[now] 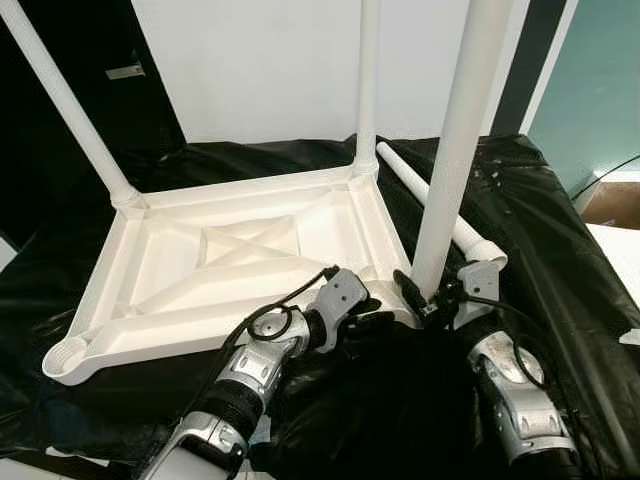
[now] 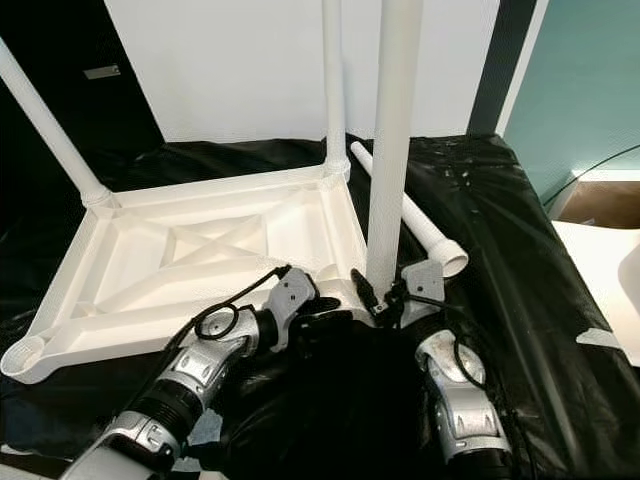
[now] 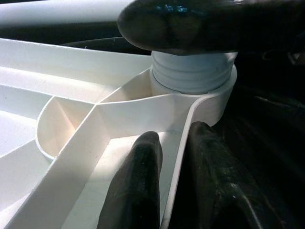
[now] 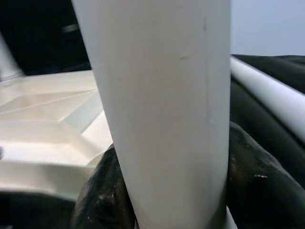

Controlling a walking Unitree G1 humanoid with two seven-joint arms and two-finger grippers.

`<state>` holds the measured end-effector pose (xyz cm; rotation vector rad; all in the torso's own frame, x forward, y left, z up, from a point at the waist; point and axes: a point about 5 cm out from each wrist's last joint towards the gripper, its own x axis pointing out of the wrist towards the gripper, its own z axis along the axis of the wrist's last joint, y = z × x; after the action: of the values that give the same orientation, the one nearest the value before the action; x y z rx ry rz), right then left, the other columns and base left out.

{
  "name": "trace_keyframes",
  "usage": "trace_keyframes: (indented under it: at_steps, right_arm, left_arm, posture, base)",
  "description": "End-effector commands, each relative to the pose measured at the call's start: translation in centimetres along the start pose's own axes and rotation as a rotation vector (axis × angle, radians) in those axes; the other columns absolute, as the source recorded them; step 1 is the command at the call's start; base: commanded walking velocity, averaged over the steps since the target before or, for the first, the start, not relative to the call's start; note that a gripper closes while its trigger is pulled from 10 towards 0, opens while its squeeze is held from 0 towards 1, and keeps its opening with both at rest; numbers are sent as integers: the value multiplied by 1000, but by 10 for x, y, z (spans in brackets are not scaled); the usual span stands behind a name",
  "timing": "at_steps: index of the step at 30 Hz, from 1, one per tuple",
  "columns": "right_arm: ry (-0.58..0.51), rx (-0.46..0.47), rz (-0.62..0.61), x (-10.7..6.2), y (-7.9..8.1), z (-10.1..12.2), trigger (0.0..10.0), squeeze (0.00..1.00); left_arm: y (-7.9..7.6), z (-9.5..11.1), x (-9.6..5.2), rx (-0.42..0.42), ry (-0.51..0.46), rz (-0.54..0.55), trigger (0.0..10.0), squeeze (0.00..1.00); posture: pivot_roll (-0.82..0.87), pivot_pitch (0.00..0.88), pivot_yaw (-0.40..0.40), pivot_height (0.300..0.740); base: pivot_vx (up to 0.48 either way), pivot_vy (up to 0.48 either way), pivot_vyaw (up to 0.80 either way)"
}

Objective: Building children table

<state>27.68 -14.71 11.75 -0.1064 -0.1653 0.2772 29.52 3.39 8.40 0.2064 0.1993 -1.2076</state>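
Observation:
The white plastic table top (image 1: 230, 270) lies upside down on a black sheet. Two white legs stand in its far corners, one at the left (image 1: 70, 105) and one at the right (image 1: 368, 80). A third leg (image 1: 455, 150) stands upright in the near right corner socket (image 3: 193, 76). My right gripper (image 1: 435, 295) is shut on that leg just above its base, and its fingers (image 4: 102, 200) wrap the tube (image 4: 157, 95). My left gripper (image 1: 375, 325) is shut on the table's rim (image 3: 183, 129) beside that socket, one finger (image 3: 143, 181) inside the wall and one outside.
A fourth leg (image 1: 420, 185) lies loose on the black sheet (image 1: 540, 230) right of the table top. The near left corner socket (image 1: 65, 355) stands open. A white wall rises behind, with a teal wall and a cardboard box (image 1: 612, 205) at the right.

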Motion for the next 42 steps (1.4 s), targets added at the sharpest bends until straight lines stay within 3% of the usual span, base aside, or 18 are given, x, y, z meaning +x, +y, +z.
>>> trace_keyframes:
  at_steps: [1, 3, 4, 5, 6, 7, 10, 11, 16, 17, 19, 23, 25, 26, 30, 39, 40, 42]
  right_arm:
    - [-20, -36, -64, 10, -4, 8, 0, 0]
    - [-17, -39, -64, 10, -3, 8, 0, 0]
    - [-2, -37, -25, 11, 0, 6, 10000, 0]
    - [14, -31, 13, 12, 3, 5, 10000, 243]
    - [14, -31, 13, 12, 3, 5, 10000, 243]
    - [33, -16, 59, 13, 5, 3, 10000, 1000]
    - [63, -39, 204, 16, 3, 3, 10000, 1000]
    - [81, -89, 269, 18, -2, 2, 10000, 0]
    - [116, -174, 371, 23, -17, 3, 10000, 0]
    - [161, -227, 499, 25, -31, 8, 10000, 0]
    - [197, -250, 588, 24, -39, 10, 10000, 0]
    - [236, -277, 650, 23, -49, 13, 10000, 0]
    - [251, -293, 675, 24, -56, 15, 4078, 0]
    - [256, -296, 698, 24, -58, 16, 0, 0]
    - [280, -289, 767, 23, -62, 18, 0, 0]
    - [292, -238, 772, 20, -58, 10, 0, 0]
    - [270, -220, 733, 20, -53, 7, 0, 0]
    - [154, -180, 511, 20, -38, 0, 0, 0]
  left_arm:
    - [-17, -36, -1, -107, 133, -48, 10000, 0]
    - [-17, -36, -1, -108, 131, -47, 10000, 0]
    - [-17, -36, -1, -110, 131, -45, 10000, 0]
    - [-18, -37, -1, -112, 131, -42, 10000, 0]
    - [-18, -37, -1, -112, 131, -42, 10000, 0]
    - [-18, -37, -2, -115, 130, -39, 10000, 0]
    - [-18, -39, -3, -122, 130, -31, 10000, 0]
    - [-18, -39, -3, -123, 131, -30, 10000, 0]
    - [-17, -40, -4, -124, 133, -31, 10000, 0]
    - [-17, -39, -3, -121, 136, -34, 10000, 0]
    - [-16, -39, -3, -119, 137, -35, 10000, 0]
    - [-16, -38, -2, -117, 135, -36, 10000, 0]
    - [-16, -38, -2, -116, 135, -35, 10000, 0]
    - [-16, -38, -3, -116, 135, -33, 10000, 0]
    - [-16, -39, -3, -116, 138, -30, 10000, 0]
    - [-15, -39, -4, -117, 137, -26, 10000, 0]
    - [-15, -39, -4, -117, 137, -25, 10000, 0]
    - [-15, -40, -4, -118, 136, -21, 10000, 0]
  posture:
    - [-33, 0, 38, 740]
    - [-33, 0, 38, 740]
    - [-31, 0, 34, 740]
    - [-31, 0, 34, 740]
    - [-31, 0, 34, 740]
    - [-27, 0, 29, 740]
    - [-25, 0, 27, 740]
    - [-31, 0, 32, 740]
    - [-39, 0, 38, 740]
    - [-44, 0, 41, 740]
    - [-44, 0, 41, 740]
    - [-43, 0, 41, 740]
    - [-42, 0, 41, 740]
    - [-40, 0, 40, 740]
    - [-38, 0, 41, 740]
    - [-34, 0, 37, 740]
    - [-30, 0, 35, 740]
    - [-23, 0, 30, 740]
  base:
    - [0, 0, 0]
    - [0, 0, 0]
    - [0, 0, 0]
    - [0, 0, 0]
    - [0, 0, 0]
    - [0, 0, 0]
    - [0, 0, 0]
    - [0, 0, 0]
    - [0, 0, 0]
    - [0, 0, 0]
    - [0, 0, 0]
    - [0, 0, 0]
    - [0, 0, 0]
    - [0, 0, 0]
    - [0, 0, 0]
    - [0, 0, 0]
    - [0, 0, 0]
    - [0, 0, 0]
